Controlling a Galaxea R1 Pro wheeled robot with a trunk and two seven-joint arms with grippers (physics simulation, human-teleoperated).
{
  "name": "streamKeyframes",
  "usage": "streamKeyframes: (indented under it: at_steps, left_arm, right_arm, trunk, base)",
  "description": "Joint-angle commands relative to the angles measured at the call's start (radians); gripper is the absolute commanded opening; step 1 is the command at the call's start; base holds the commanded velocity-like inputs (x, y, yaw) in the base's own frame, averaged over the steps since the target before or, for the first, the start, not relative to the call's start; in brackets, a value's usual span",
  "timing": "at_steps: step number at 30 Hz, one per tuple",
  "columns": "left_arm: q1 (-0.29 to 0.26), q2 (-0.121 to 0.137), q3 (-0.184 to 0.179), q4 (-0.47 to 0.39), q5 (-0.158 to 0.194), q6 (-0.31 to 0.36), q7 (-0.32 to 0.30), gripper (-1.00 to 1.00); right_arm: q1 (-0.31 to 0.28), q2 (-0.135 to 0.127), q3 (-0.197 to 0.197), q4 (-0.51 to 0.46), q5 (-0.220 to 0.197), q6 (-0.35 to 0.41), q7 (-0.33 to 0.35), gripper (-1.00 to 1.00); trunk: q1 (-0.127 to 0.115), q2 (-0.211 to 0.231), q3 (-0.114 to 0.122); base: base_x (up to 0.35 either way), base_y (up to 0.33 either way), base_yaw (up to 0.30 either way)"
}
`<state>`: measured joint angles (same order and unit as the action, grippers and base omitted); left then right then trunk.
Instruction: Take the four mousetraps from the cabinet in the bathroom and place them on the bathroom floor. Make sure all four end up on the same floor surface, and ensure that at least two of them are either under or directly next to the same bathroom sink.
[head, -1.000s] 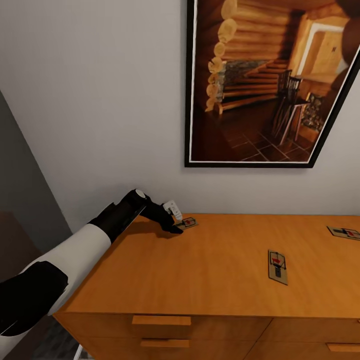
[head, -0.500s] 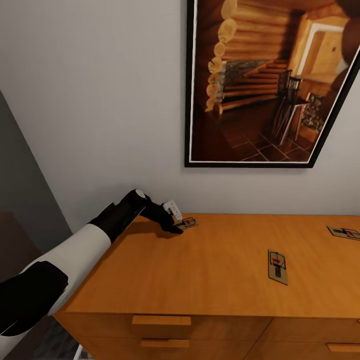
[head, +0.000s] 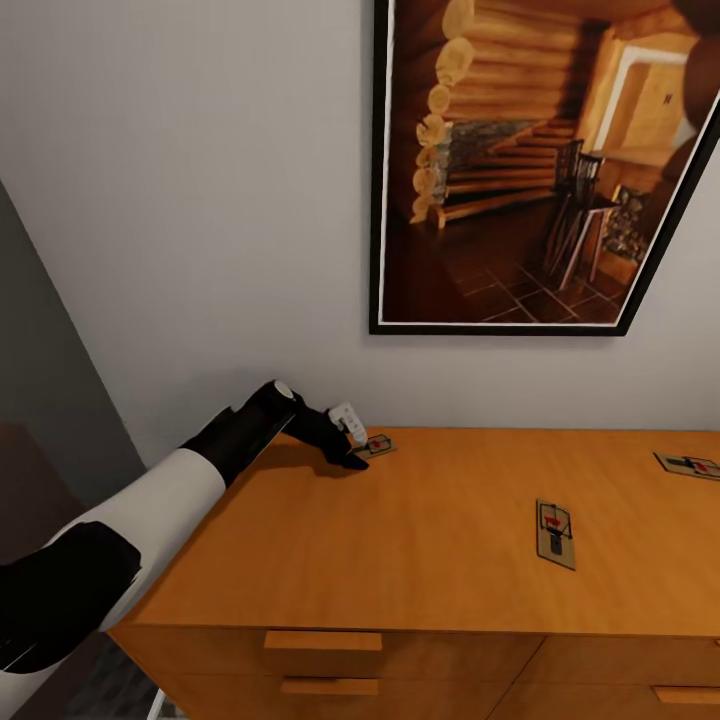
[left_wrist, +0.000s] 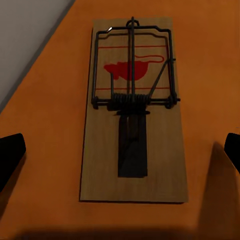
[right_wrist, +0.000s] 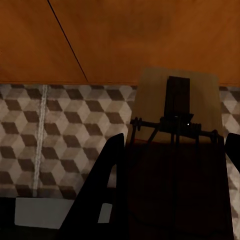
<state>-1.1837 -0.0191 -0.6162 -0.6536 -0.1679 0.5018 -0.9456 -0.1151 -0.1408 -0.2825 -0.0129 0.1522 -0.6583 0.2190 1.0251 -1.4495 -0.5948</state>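
Lying flat on the orange-brown top of the cabinet, three mousetraps show in the head view. One mousetrap sits left of centre near the wall, right at the tips of the left gripper. A second trap lies right of centre, and a third trap lies at the right edge of the frame.

In the left wrist view the near trap is a tan wooden rectangle with a dark wire bar, a coiled spring across its middle, a dark metal tongue and a red mouse-shaped mark. The left gripper's black fingertips stand wide apart at both frame edges, clear of the board.

In the right wrist view the right gripper is closed on a fourth mousetrap, held above the cube-patterned bathroom floor beside orange-brown wood.
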Motion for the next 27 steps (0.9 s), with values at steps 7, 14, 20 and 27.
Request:
streamKeyframes:
  at_steps: [7, 14, 20, 27]
  left_arm:
    - [-0.001, -0.013, 0.001, 0.043, -0.005, -0.057, -0.004, 1.00]
    - [-0.001, -0.014, 0.001, 0.051, -0.005, -0.064, -0.004, 1.00]
    - [-0.001, -0.015, 0.001, 0.060, -0.005, -0.064, -0.004, 1.00]
    - [-0.001, -0.015, 0.001, 0.062, -0.005, -0.065, -0.004, 1.00]
  right_arm:
    - [-0.001, 0.000, -0.009, 0.001, 0.009, -0.003, 0.002, -1.00]
    - [-0.001, 0.000, -0.009, 0.001, 0.009, -0.003, 0.002, -1.00]
    - [-0.001, 0.000, -0.009, 0.001, 0.009, -0.003, 0.002, -1.00]
    - [-0.001, 0.000, -0.009, 0.001, 0.009, -0.003, 0.003, -1.00]
  trunk:
    - [0.000, -0.001, -0.001]
    - [0.000, -0.001, -0.001]
    - [0.000, -0.001, -0.001]
    - [0.000, -0.001, -0.001]
  base:
    - [0.000, 0.000, 0.000]
    - [0.000, 0.000, 0.000]
    - [0.000, 0.000, 0.000]
    - [0.000, 0.000, 0.000]
